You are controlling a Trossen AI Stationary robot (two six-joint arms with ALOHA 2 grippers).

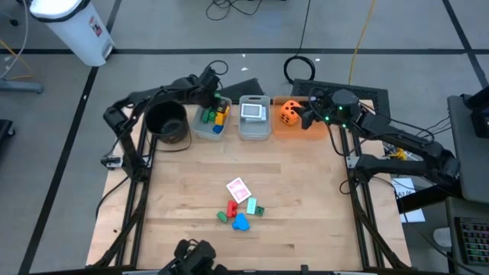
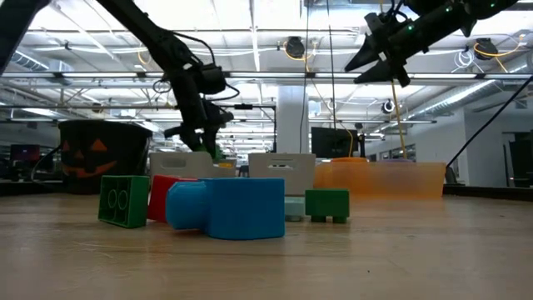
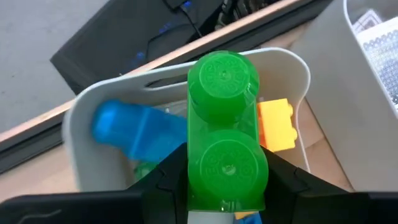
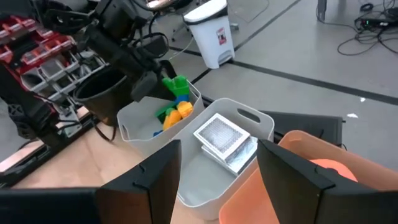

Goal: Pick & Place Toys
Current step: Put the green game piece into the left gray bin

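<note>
My left gripper (image 1: 211, 90) is over the left clear bin (image 1: 200, 131) at the table's far side, shut on a green two-stud block (image 3: 225, 124). That bin holds a blue block (image 3: 124, 132), a yellow block (image 3: 277, 123) and others. My right gripper (image 4: 217, 177) is open and empty, high above the orange tray (image 1: 306, 130), where an orange die (image 1: 289, 112) lies. Cards (image 4: 222, 137) lie in the middle bin (image 1: 254, 131). On the table near the front lie a card (image 1: 238, 189) and red (image 1: 231, 208), green (image 1: 222, 217), blue (image 1: 241, 222) and another green (image 1: 257, 207) block. My left gripper pinches the green block between its two fingers (image 3: 166, 182), on the two long sides of the end nearer the wrist (image 3: 194, 177). The studs face the wrist camera. The fingers point down and toward the far edge. The block is lifted clear above the bin's blocks.
A round black pot (image 1: 166, 122) stands left of the bins. The three containers stand side by side along the far edge. A white waste bin (image 1: 76, 30) and cables lie on the floor beyond the table. Bare wood lies between the containers and the loose toys.
</note>
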